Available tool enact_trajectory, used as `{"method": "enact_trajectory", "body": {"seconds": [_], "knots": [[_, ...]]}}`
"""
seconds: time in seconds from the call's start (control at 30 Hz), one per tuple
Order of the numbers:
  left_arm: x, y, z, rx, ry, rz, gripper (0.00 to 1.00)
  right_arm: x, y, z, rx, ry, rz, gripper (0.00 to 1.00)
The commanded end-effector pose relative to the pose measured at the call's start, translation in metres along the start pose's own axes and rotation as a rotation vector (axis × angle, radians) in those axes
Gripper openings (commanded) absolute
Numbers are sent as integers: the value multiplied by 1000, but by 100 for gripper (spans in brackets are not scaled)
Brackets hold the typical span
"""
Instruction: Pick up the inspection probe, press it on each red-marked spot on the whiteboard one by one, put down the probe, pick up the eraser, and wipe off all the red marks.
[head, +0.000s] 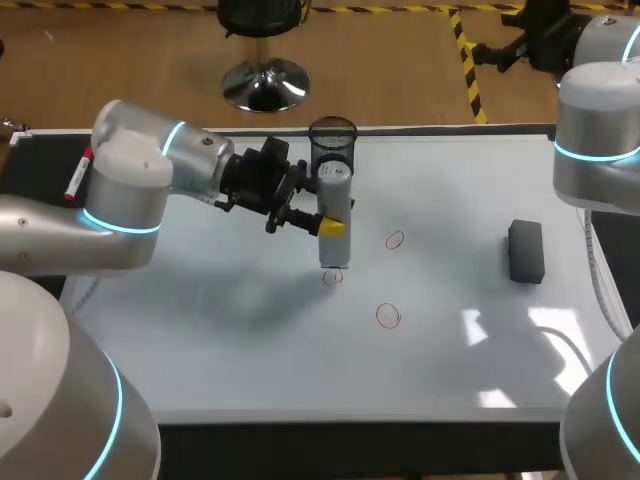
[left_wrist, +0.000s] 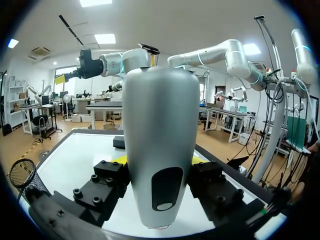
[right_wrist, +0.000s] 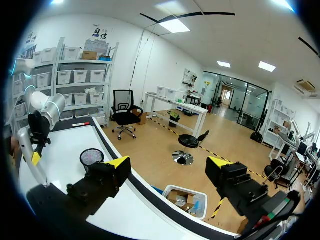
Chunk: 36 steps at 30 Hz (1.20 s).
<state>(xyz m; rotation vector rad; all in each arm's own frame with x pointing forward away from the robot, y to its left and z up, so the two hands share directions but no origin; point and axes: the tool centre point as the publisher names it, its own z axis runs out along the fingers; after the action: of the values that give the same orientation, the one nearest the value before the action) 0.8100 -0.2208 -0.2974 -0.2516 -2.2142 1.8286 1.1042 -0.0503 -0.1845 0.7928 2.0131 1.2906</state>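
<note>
Silver probe (head: 334, 200) stands upright, tip in the air above the middle red ring (head: 332, 277): about to press, I'd say. Left gripper (head: 335, 226) clamps it from both sides. Next: lower probe onto the middle ring. Eraser (head: 526, 250) lies well apart. Right gripper (right_wrist: 169, 165) gapes wide, empty.

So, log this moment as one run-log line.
left gripper: shut on inspection probe | tip: in the air above red mark | right gripper: open, empty | eraser: on whiteboard
</note>
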Motion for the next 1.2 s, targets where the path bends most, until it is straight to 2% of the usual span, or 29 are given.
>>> {"method": "enact_trajectory", "body": {"seconds": [0.03, 1.2], "knots": [[-3, 8, 4, 3, 7, 1, 0, 0, 0, 0, 0, 0, 0, 100], [7, 31, 12, -15, 22, -18, 0, 0, 0, 0, 0, 0, 0, 100]]}}
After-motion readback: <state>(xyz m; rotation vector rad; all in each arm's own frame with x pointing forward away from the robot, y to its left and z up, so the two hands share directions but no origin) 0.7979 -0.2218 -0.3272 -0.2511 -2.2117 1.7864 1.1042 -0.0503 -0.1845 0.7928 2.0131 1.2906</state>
